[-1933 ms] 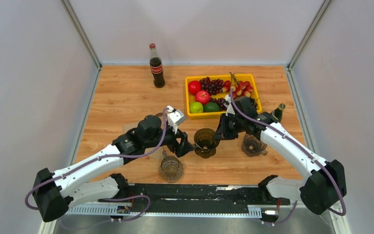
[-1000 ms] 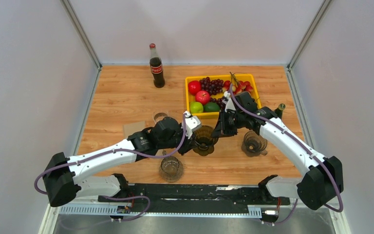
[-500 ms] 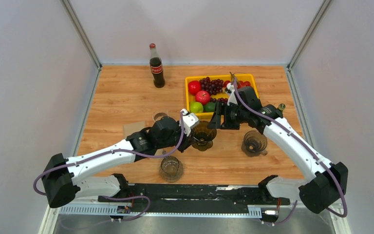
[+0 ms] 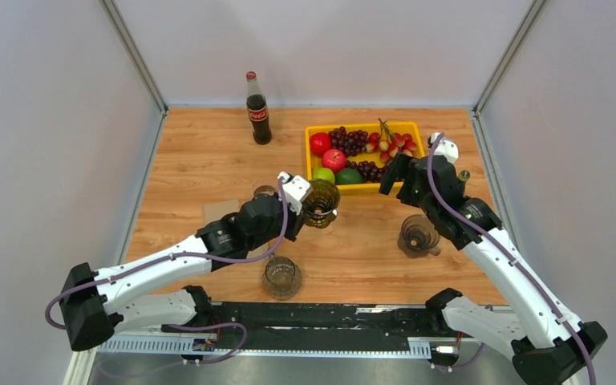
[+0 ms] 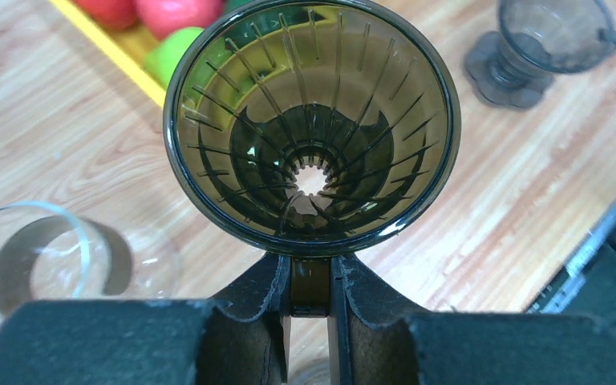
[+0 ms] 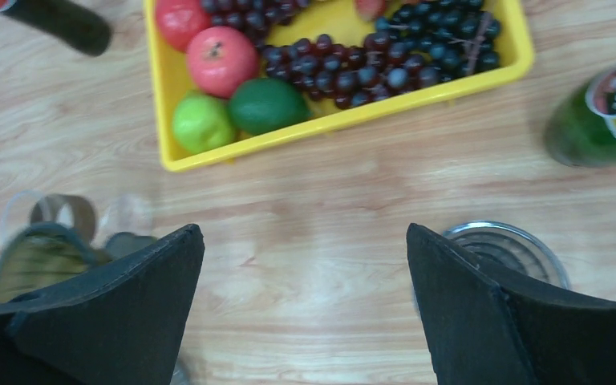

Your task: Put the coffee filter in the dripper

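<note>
My left fingers (image 5: 261, 297) are clamped on the handle of the dripper (image 5: 311, 128), lifted. My right fingers (image 6: 120, 305) are spread, empty. The filter (image 4: 218, 212) lies flat on the counter (image 4: 200, 152) left of the dripper, well apart from the right fingers, nearer my left

Worktop (image 4: 208, 152): light wood-grain boards, rectangular. Enclosed on three sides by the left wall (image 4: 40, 120), back wall (image 4: 321, 48) and right wall (image 4: 585, 120), all plain pale grey panels, joined at metal corner posts (image 4: 132, 52). Lighting even, shadows soft. Grey metal ledge (image 4: 329, 369) along near edge.
</note>
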